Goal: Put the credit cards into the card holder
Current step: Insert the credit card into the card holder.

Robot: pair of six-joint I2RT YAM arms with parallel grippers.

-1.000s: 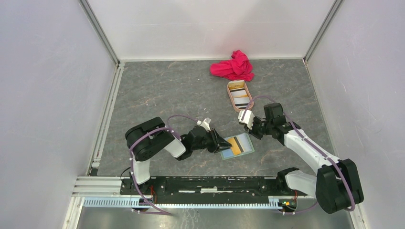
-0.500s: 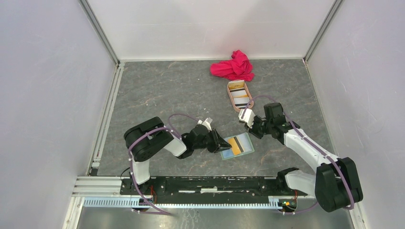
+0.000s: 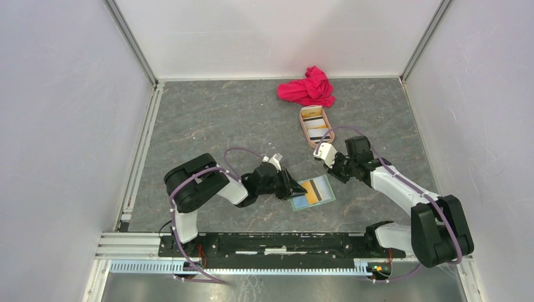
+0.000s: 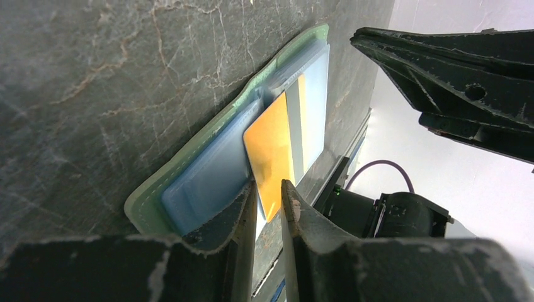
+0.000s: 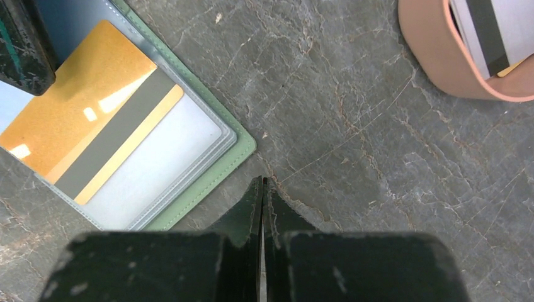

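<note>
The sage-green card holder (image 3: 323,187) lies open on the table, pale blue inside, with the orange-yellow card (image 3: 307,192) on it, its dark stripe up. My left gripper (image 3: 293,188) rests at the holder's left edge, jaws a narrow gap apart. In the left wrist view the card (image 4: 271,151) ends just past my gripper (image 4: 267,192), and the holder (image 4: 189,163) lies under it. My right gripper (image 3: 337,174) is shut and empty, just off the holder's corner (image 5: 217,168); its tips (image 5: 262,184) hover over bare table. More striped cards (image 3: 318,128) lie in the tray.
The pinkish-tan oval tray (image 3: 303,129) stands beyond the right gripper, and shows in the right wrist view (image 5: 434,63) with a striped card (image 5: 497,31) in it. A red cloth (image 3: 308,88) lies at the back wall. A left fingertip (image 5: 22,44) sits on the holder's left page.
The right gripper has shifted slightly away and to the left, staying shut. The left gripper, the holder and the orange card have stayed put.
</note>
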